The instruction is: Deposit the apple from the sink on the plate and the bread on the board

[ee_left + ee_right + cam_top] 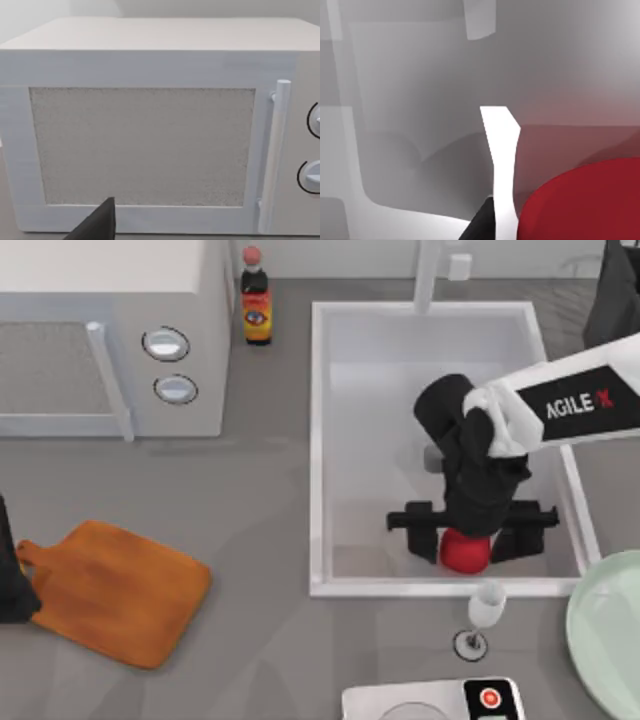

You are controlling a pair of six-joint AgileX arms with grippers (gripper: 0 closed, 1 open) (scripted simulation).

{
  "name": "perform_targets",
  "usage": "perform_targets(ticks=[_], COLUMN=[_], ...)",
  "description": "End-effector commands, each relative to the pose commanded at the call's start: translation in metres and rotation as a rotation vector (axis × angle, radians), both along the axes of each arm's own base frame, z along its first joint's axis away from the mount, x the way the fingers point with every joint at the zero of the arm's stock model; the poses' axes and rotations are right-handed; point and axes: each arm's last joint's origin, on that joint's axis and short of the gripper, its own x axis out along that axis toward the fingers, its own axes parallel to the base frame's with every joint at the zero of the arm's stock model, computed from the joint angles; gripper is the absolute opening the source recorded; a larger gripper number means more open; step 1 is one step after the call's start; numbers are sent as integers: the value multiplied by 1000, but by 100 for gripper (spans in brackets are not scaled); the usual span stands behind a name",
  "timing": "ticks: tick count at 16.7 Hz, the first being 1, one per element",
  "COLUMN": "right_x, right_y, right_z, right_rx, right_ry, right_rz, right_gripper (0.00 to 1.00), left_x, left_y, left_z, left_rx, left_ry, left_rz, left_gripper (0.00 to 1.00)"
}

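Grey counter, white sink (322, 440) at three o'clock.
Right gripper (467, 538) down in the basin, fingers spread either side of the apple (463, 552); left arm parked at nine o'clock by the board (115, 590).

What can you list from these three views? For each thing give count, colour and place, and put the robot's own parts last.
Apple: one, red, in the sink near its front wall, under the right gripper.
Sink: one, white, right of centre.
Faucet: one, pale, behind the sink.
Plate: one, mint green, right edge.
Board: one, orange-brown, front left.
Microwave: one, white, back left.
Bottle: one, dark with red cap, beside the microwave.
Glass: one, clear, in front of the sink.
Device: one, white with red button, front edge.
Right gripper: black, over the apple.
Left arm: black, left edge.
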Motion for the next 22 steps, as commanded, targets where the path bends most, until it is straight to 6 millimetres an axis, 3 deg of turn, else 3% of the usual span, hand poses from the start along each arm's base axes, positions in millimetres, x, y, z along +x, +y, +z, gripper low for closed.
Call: perform_targets(ticks=[2,3,10,11,14,22], right_x=[0,0,0,5,7,5], right_y=[0,0,0,1,2,1], right_z=[0,0,0,28,40,124], right_rx=[0,0,0,0,1,-1], right_ry=[0,0,0,-46,-48,-44], right_rz=[0,0,0,6,6,6], right_gripper=[2,0,0,0,0,0], left_x=[0,0,0,0,0,0], left_y=[0,0,0,0,0,0], left_z=[0,0,0,0,0,0], left_rx=[0,0,0,0,0,0], left_ry=[0,0,0,0,0,0], left_rz=[0,0,0,0,0,0], left_gripper=[100,100,100,100,100,100])
